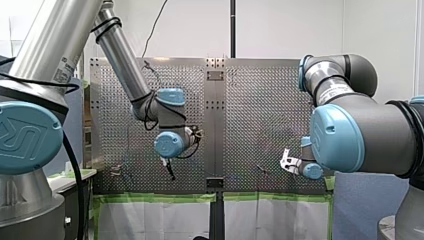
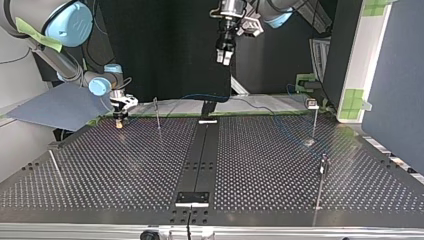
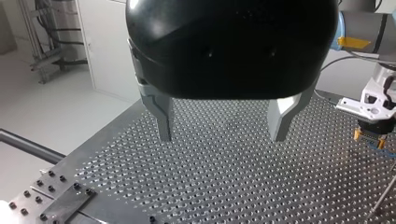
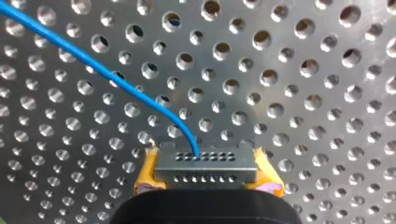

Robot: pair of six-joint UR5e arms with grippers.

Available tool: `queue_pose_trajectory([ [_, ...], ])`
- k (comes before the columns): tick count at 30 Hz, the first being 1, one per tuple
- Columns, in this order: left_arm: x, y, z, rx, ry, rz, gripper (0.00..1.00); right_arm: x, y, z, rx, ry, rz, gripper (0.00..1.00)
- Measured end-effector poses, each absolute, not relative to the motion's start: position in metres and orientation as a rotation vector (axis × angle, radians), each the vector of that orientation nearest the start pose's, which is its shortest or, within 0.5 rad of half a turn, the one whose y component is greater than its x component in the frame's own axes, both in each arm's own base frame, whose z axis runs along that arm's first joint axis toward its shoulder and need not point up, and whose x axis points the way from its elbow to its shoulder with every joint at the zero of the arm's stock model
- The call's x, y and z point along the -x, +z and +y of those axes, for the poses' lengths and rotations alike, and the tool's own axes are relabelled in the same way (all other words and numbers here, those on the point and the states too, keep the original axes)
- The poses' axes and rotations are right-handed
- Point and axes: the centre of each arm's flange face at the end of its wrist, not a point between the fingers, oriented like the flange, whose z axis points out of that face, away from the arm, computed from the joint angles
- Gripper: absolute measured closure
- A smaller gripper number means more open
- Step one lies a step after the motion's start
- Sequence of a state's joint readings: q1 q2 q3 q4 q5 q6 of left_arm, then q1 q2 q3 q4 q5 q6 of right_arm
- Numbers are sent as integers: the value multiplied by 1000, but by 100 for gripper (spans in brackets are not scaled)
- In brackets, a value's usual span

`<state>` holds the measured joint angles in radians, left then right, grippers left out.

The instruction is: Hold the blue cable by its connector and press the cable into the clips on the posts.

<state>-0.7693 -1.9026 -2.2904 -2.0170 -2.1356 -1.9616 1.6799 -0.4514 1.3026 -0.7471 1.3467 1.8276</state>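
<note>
In the right wrist view my right gripper [image 4: 205, 179] is shut on the grey connector [image 4: 205, 165], one yellow pad [image 4: 147, 175] on each side. The blue cable [image 4: 93, 65] leaves the connector and curves away over the perforated table. The top view shows this gripper [image 2: 119, 121] low at the table's far left edge. My left gripper [image 2: 225, 56] hangs high above the middle, open and empty; its metal fingers [image 3: 163, 121] stand wide apart over bare plate. Thin clip posts stand at the far left [image 2: 157, 114], far right [image 2: 314, 120] and right [image 2: 323, 172].
A dark rail [image 2: 200, 155] runs down the table's middle with a small bracket [image 2: 192, 198] near the front edge. A slanted rod [image 2: 55, 167] stands at the top view's left. A blue sheet [image 2: 55, 107] lies beyond the far left corner.
</note>
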Motion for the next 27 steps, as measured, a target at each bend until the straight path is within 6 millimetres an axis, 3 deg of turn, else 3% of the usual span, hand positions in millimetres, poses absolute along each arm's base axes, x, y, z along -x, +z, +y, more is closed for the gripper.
queue_pose_trajectory([
  [8,-232,118,-335,209,-531,1518,0,-232,-45,-701,-1438,1566,-1323,100],
  [17,-209,101,-314,170,-526,1568,0,-228,-14,-693,-1396,1597,-1276,100],
  [27,-175,78,-288,69,-491,1705,0,-235,15,-671,-1428,1593,-1239,100],
])
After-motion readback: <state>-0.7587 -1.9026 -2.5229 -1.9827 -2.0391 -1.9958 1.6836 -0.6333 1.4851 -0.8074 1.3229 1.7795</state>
